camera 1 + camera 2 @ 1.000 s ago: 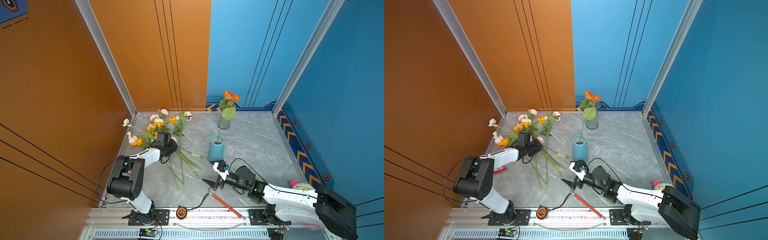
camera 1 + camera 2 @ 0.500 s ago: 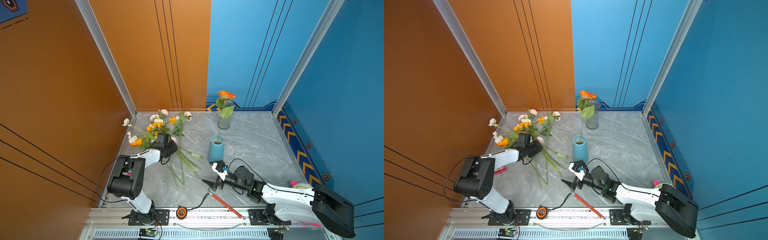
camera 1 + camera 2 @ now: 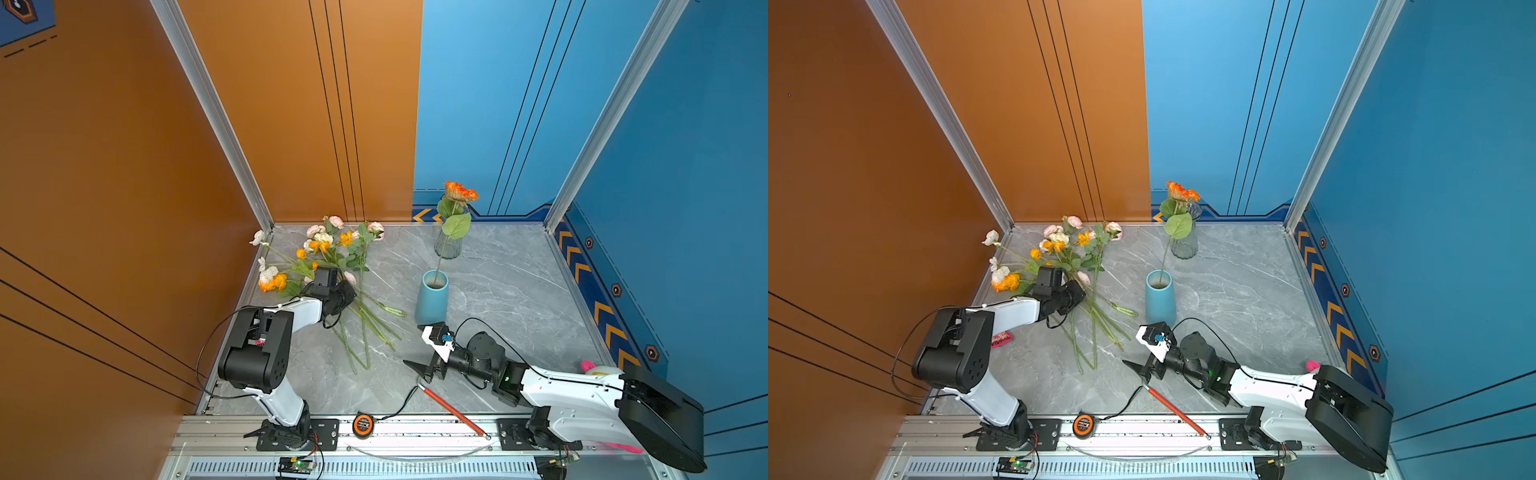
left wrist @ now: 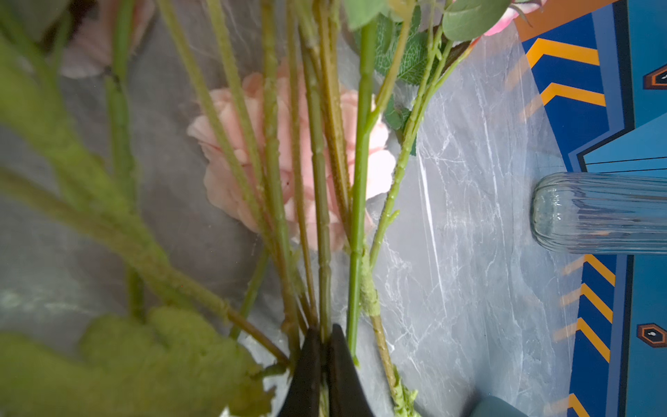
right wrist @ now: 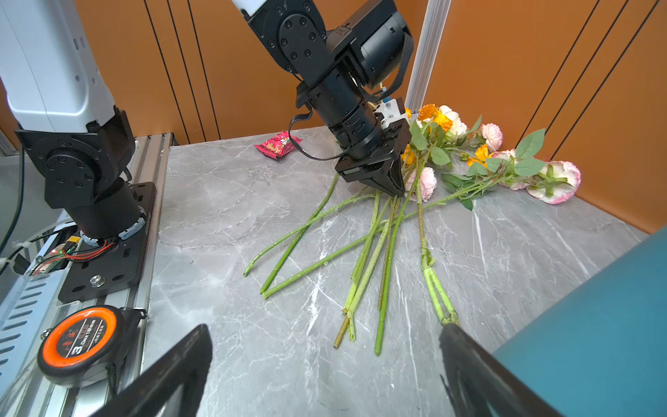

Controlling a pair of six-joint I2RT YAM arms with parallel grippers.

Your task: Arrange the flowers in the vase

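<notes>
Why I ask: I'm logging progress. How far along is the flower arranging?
Done: one orange flower stands in the blue vase. In hand: the left end effector is shut low in the pile, apparently pinching one stem. Left: the rest of the pile lies on the table, and the right end effector is open near the vase.

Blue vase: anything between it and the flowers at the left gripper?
Nothing visible. Bare table lies between the flowers at the shut left gripper and the blue vase. One orange flower already stands in its mouth; the open right gripper is on its near side.
</notes>
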